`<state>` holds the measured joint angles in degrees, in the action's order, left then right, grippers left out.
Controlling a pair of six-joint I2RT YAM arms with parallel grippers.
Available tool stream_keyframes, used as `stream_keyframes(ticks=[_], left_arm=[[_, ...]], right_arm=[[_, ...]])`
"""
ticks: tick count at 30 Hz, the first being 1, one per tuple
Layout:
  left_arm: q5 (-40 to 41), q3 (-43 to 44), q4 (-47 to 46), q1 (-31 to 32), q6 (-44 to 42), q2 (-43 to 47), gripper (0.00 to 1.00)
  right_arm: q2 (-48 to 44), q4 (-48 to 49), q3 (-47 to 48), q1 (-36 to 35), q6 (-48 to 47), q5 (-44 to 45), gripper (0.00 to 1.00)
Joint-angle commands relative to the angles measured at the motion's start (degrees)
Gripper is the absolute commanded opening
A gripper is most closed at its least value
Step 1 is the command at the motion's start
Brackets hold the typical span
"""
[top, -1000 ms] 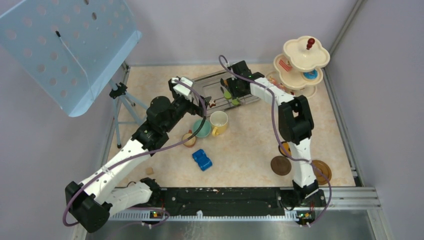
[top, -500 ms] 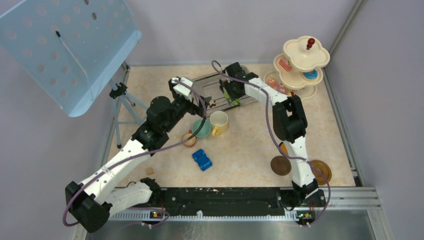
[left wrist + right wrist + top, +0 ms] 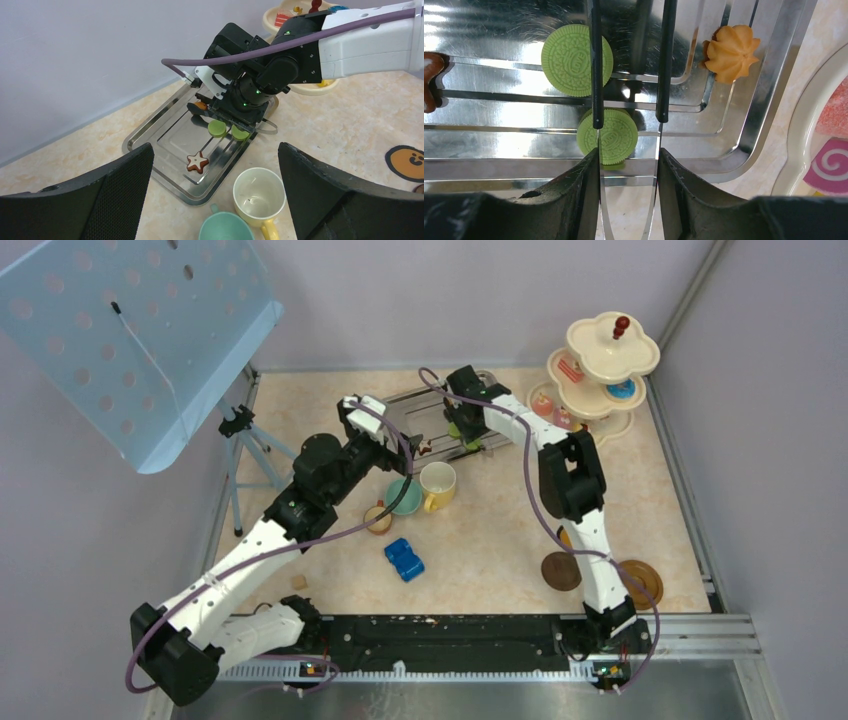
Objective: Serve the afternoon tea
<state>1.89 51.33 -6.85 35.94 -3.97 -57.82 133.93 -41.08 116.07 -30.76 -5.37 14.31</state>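
My right gripper (image 3: pixel 628 160) is shut on a pair of metal tongs (image 3: pixel 666 60) with black tips, held over the steel tray (image 3: pixel 734 160). The tongs' arms stand apart. The left arm crosses two green macarons (image 3: pixel 569 60) (image 3: pixel 616 137). An orange swirl cookie (image 3: pixel 730 52) lies to the right, and a star cookie (image 3: pixel 196 161) sits at the tray's near end. My left gripper (image 3: pixel 215 155) is open and holds nothing, above the yellow mug (image 3: pixel 259 192) and teal cup (image 3: pixel 227 227). The cream tiered stand (image 3: pixel 610 350) holds small cakes.
A small brown cup (image 3: pixel 378 518) and a blue toy car (image 3: pixel 404 560) sit in front of the mugs. Brown coasters (image 3: pixel 561 571) (image 3: pixel 645 583) lie near the right arm's base. A tripod with a blue perforated panel (image 3: pixel 140 330) stands at the left.
The right arm has turned a little over the tray with the tongs, and the tongs' arms have drawn a little closer together. The left arm has not moved.
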Motion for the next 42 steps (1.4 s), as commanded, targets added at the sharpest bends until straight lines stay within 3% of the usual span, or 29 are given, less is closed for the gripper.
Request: stream_keyframes(ticks=[1,19,29,38,42], left_arm=[[-0.6,-0.2,-2.7,0.2,0.6,1.6,0.99],[-1.0,-0.3,-2.7,0.1,0.9,1.8,0.99],[-1.6,-0.4,-2.7,0.2,1.4,2.1,0.99],[-4.2,-0.6,-3.1,0.2,2.7,2.6,0.99],[-5.2,-0.5,-3.1,0.2,3.4,2.3,0.99]], right_arm=[[-0.5,-0.4,3.6,-0.8,0.4,0.1,0.31],[-18.6,6.5,-12.8,-0.8,8.5,-1.7,0.14],[-39.2,6.9,-32.1,0.4,14.7,-4.2,0.13],[-60.4,-0.1,-45.4,7.8,17.8,1.6,0.13],[-63.4,-1.8,-46.9,13.2,17.6,3.1,0.13]])
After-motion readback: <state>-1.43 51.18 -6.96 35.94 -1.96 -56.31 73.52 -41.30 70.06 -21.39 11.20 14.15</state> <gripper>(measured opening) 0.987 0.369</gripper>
